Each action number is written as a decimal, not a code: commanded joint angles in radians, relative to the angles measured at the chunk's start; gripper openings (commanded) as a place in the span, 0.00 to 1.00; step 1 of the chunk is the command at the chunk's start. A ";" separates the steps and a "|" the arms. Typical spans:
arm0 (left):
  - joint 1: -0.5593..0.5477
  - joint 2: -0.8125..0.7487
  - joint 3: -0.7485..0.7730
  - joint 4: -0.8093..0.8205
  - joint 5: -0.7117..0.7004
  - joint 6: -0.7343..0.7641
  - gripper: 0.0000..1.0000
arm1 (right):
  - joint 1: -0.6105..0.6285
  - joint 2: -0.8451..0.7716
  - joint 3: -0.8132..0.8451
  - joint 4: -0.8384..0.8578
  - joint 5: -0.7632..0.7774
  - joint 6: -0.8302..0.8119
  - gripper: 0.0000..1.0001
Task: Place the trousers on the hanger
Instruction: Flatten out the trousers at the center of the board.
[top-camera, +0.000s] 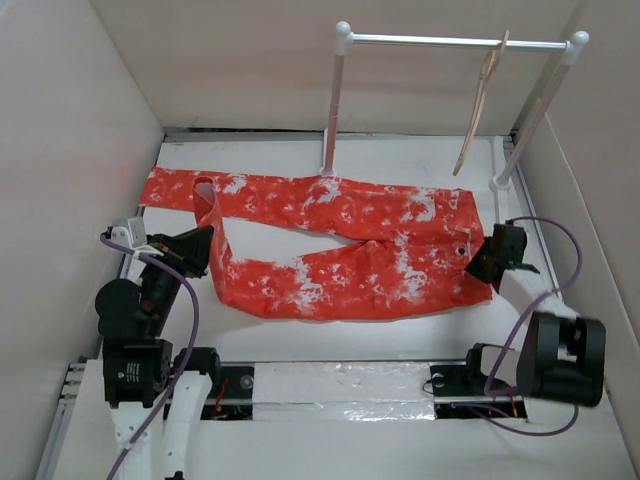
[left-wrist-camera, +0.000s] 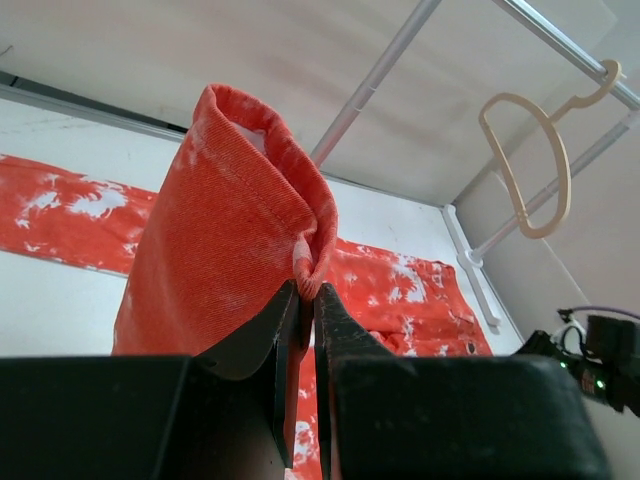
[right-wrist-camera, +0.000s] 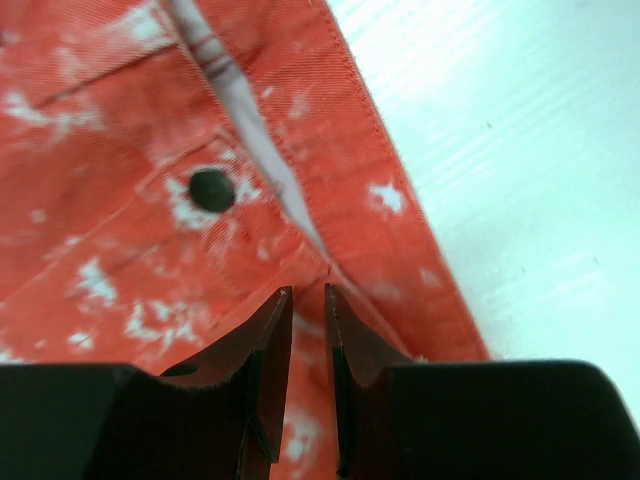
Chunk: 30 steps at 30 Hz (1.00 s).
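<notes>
At the near left, left gripper (left-wrist-camera: 305, 295): clenched on the end of one trouser leg; the black fingers pinch a fold of cloth, which stands above them in a rounded loop.
At the near right, right gripper (right-wrist-camera: 308, 300): black tapered jaws stand close, with a thin slit between them, at the edge of the waistband (right-wrist-camera: 350, 150); I cannot tell whether any cloth is pinched.
Trousers (top-camera: 340, 250), place: spread across the middle of the table (top-camera: 330, 335), waist to the right, legs running left.
Trousers, lie: the far leg is flat and reaches the far left corner; the near leg bends back at its end, where it is lifted off the surface.
Trousers, colour: red-orange, mottled with white blotches and speckles.
Trousers, cloth: soft twill with a fine diagonal weave, stitched seams and a doubled hem; a paler lining shows inside the waist opening.
Button (right-wrist-camera: 210, 188): small, round and dark, on the waistband just beyond the right jaws.
Table, surface: white, smooth and matt, with plain pale panels around it.
Hanger (top-camera: 480, 105): thin pale beige wood bent into a rounded outline with a small hook; it hangs from the rail near its right end, above the table's far edge and apart from the trousers.
Rail (top-camera: 450, 42): white tube on two white posts with ball caps; the posts' feet stand on the table at the far side, just behind the trousers.
</notes>
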<state>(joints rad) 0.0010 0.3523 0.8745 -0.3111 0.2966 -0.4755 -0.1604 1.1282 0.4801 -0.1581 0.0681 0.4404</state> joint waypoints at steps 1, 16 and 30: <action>-0.018 -0.016 0.000 0.063 -0.022 0.032 0.00 | -0.031 0.160 0.133 0.011 -0.145 -0.118 0.26; -0.018 0.023 -0.088 0.099 -0.045 0.048 0.00 | -0.022 0.484 0.386 0.124 -0.269 -0.082 0.32; -0.018 0.036 -0.080 0.121 -0.059 0.037 0.00 | -0.142 -0.143 -0.110 0.086 -0.048 0.001 0.60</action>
<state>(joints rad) -0.0120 0.3790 0.7811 -0.2687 0.2329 -0.4419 -0.3000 0.9970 0.3897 -0.0795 0.0051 0.4263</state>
